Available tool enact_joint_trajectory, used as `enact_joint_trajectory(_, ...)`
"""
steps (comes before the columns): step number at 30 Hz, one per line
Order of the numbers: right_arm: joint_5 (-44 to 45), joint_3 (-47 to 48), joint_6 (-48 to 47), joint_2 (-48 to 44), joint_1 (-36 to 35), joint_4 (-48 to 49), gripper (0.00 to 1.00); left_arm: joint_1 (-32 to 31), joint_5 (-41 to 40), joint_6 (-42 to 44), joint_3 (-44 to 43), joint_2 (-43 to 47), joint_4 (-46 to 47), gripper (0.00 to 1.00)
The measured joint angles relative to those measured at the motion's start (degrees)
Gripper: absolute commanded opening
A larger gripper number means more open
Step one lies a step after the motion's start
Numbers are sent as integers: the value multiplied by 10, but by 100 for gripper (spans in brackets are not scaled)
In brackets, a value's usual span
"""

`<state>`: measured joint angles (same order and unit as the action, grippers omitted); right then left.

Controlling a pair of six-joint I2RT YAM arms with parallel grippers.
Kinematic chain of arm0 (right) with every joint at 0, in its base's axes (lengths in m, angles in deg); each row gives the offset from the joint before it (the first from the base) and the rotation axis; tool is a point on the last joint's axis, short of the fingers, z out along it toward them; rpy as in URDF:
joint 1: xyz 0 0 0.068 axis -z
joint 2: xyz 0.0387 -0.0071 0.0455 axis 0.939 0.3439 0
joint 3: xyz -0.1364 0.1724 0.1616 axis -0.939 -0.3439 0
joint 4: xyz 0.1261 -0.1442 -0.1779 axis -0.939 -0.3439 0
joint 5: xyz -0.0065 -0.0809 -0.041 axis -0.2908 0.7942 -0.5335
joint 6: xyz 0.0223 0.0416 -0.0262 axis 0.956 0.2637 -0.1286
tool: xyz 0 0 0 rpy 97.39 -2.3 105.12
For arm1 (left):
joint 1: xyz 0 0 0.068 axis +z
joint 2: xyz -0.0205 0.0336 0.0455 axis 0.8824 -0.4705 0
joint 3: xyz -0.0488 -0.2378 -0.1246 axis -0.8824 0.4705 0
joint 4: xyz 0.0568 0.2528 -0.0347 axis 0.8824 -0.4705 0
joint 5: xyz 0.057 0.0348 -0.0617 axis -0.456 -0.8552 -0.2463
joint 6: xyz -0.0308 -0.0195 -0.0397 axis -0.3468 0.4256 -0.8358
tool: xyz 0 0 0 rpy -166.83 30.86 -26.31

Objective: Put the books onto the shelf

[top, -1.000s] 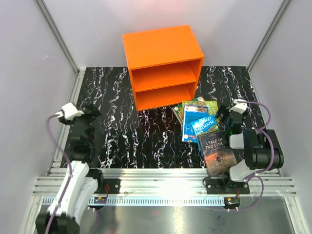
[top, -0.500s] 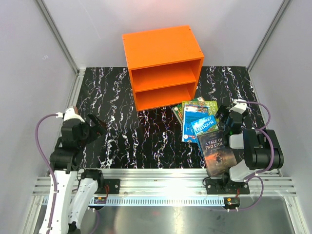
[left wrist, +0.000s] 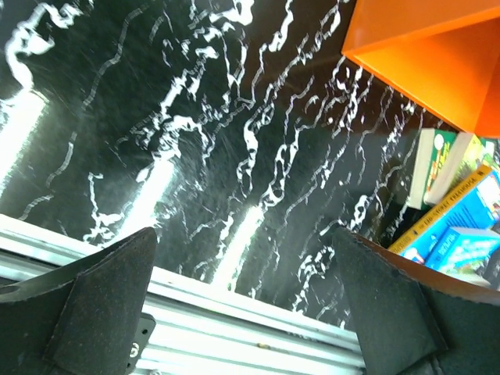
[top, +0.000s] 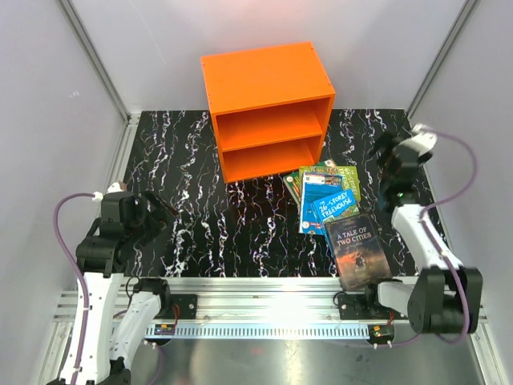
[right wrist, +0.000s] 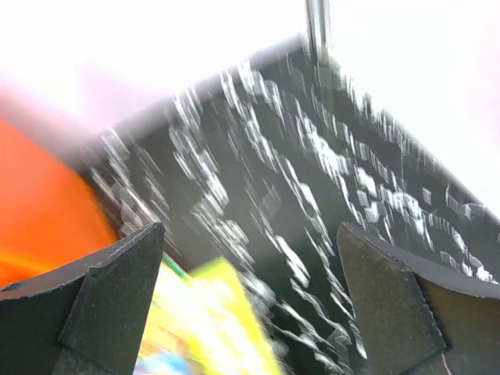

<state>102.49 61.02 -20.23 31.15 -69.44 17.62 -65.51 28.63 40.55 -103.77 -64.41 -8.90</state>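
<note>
Top external: books (top: 333,210) between shelf (top: 268,84) front corner and table (top: 192,216) edge.

Black counter (top: 192,228), white marble-style veining, glossy: long light reflections streak it in the left wrist view. Enclosure is plain pale grey wall panels (top: 48,96) on the left, back and right. Aluminium profile posts (top: 94,56) stand at both back corners. Ribbed aluminium rail (top: 240,289) spans the near edge, with bright glare mid-span. Brushed metal sheet (top: 264,361) lies in front of it. Soft pinkish hotspot (top: 256,10) on the back wall, top centre. Right wrist view is blurred.
</note>
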Motion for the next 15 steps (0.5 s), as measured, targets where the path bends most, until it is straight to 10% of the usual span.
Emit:
enact_joint_trajectory(8,-63,285,96,-41,4,-409,100,-2,98,-19,43,2,19,99)
enact_joint_trajectory(15,-179,231,124,67,22,-625,100,-15,130,-12,48,13,6,99)
